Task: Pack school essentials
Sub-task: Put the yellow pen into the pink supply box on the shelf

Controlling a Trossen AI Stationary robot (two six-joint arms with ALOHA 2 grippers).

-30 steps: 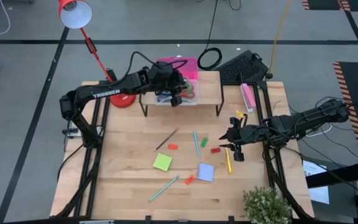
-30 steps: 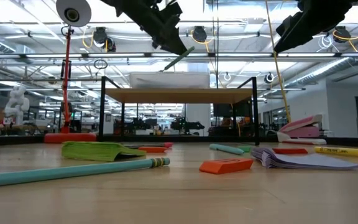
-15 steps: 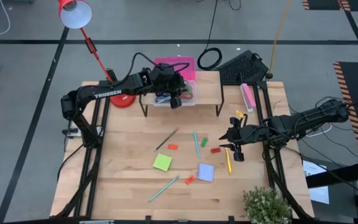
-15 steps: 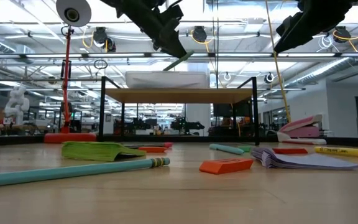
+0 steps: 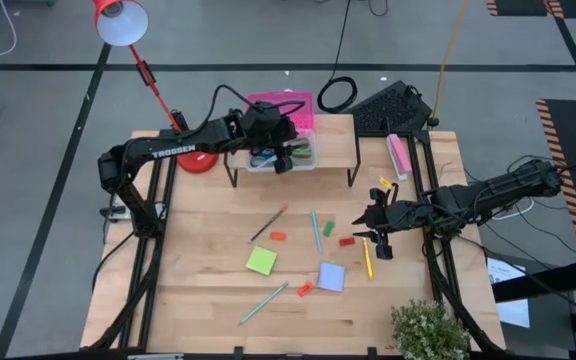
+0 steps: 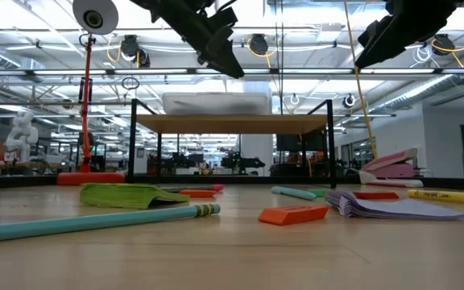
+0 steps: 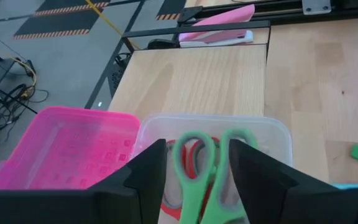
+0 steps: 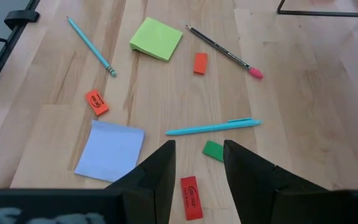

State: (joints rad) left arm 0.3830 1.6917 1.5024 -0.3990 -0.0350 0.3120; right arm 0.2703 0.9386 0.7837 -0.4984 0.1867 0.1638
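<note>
In the high view's upper left, the left arm bears white lettering that reads TROSSEN, the only writing clear enough to read; marks on the red erasers are too small to make out. The left gripper (image 5: pixel 280 160) hangs over the clear box (image 5: pixel 283 155) on the shelf (image 5: pixel 333 145) at upper centre, fingers parted and holding nothing, with green scissors (image 7: pixel 207 168) lying in the box below them beside the pink lid (image 7: pixel 67 146). Lowering from here could knock the box's rim and shift it toward the shelf edge. At centre, the rest lies loose on the table (image 5: pixel 208 290): green pad (image 5: pixel 261 261), lavender pad (image 5: pixel 331 276), teal pencil (image 5: pixel 264 302), teal pen (image 5: pixel 315 230), erasers. At mid right, the right gripper (image 5: pixel 378 238) hovers open and empty beside the yellow pencil (image 5: pixel 367 257). A descent there could push that pencil or skid the small erasers, which look light and easy to slide.
</note>
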